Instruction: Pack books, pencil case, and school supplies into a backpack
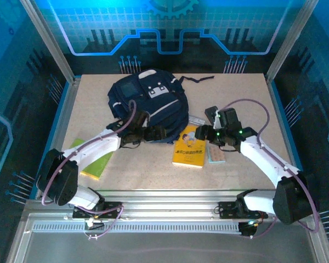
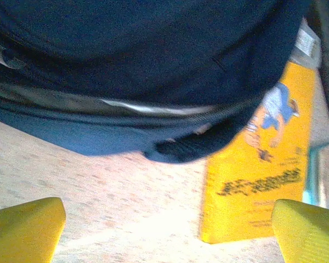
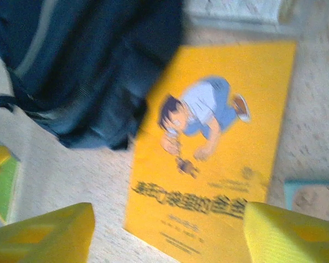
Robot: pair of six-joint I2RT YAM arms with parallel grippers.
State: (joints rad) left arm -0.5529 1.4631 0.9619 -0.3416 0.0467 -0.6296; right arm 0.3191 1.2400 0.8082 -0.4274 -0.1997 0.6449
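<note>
The navy backpack [image 1: 145, 101] lies at the back middle of the table. Its near edge fills the upper part of the left wrist view [image 2: 142, 66]. The yellow book [image 1: 189, 147] lies flat just right of it, its cartoon cover up [image 3: 219, 159]. My left gripper [image 1: 165, 133] is open, low over bare table between backpack and yellow book [image 2: 263, 170], holding nothing. My right gripper [image 1: 207, 134] hovers open over the book's near end [image 3: 170, 235], empty. The green book [image 1: 96, 161] lies at front left, partly under the left arm. The pencil case lies just beyond my right gripper.
A tan dotted pad [image 1: 215, 155] with a pale blue edge lies right of the yellow book [image 3: 315, 197]. A narrow grey-white bar [image 1: 196, 119] sits just beyond the book's far end [image 2: 307, 41]. Metal rails border the table at both sides.
</note>
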